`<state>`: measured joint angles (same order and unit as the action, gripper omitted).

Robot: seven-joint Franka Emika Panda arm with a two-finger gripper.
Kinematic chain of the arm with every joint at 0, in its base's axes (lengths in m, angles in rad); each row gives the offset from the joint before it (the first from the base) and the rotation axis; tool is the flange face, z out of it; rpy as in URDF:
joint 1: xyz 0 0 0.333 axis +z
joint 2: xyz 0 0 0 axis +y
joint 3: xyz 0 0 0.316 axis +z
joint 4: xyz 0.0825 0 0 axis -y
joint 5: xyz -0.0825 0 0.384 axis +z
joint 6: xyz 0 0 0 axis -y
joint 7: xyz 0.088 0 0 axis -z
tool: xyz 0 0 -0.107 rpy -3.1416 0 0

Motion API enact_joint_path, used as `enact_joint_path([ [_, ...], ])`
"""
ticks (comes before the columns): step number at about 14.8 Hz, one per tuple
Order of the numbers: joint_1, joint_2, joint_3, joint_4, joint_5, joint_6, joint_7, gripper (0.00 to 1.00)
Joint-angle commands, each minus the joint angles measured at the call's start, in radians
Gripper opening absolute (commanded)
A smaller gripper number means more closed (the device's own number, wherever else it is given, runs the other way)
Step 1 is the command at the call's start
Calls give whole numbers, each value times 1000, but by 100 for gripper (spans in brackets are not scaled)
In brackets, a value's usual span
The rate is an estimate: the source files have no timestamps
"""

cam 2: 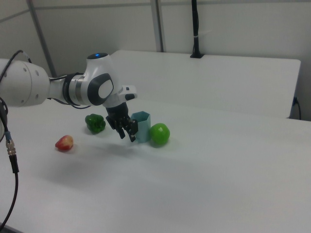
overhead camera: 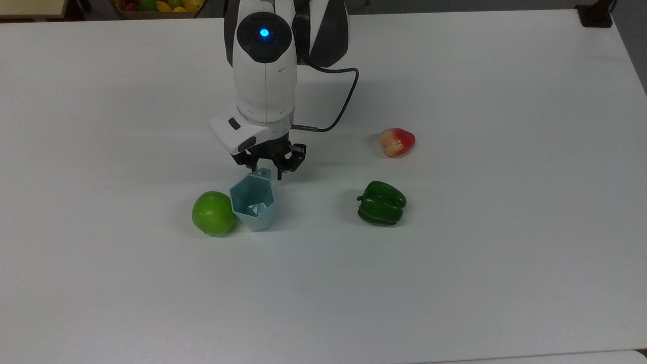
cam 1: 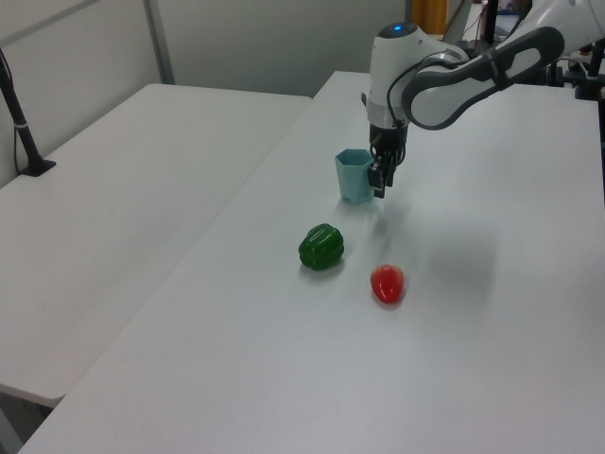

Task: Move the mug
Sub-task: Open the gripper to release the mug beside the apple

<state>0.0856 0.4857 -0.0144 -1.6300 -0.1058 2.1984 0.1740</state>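
The pale blue-green mug (overhead camera: 252, 203) stands upright on the white table (overhead camera: 455, 263), its side against the green apple (overhead camera: 213, 213). Its flat handle (overhead camera: 263, 174) points to the arm. My gripper (overhead camera: 266, 172) hangs low just behind the mug, open, with one finger on each side of the handle and a small gap to it. In the left view the mug (cam 1: 355, 175) hides the apple, and the gripper (cam 1: 380, 176) is at its right. In the right view the gripper (cam 2: 127, 132) is left of the mug (cam 2: 142, 126) and the apple (cam 2: 159, 134).
A green bell pepper (overhead camera: 381, 203) lies to the top view's right of the mug, and a red-and-yellow fruit (overhead camera: 397, 142) lies behind it. A basket of fruit (overhead camera: 159, 6) sits past the far edge. A second table (cam 1: 123, 189) adjoins on the left view's left.
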Motion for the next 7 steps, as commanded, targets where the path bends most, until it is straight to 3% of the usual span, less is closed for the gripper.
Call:
enact_joint_path([
  [1,3,-15,2,10,-23,-6,33,100],
  [7,-27,-203,2,4,-12,-271,13,100],
])
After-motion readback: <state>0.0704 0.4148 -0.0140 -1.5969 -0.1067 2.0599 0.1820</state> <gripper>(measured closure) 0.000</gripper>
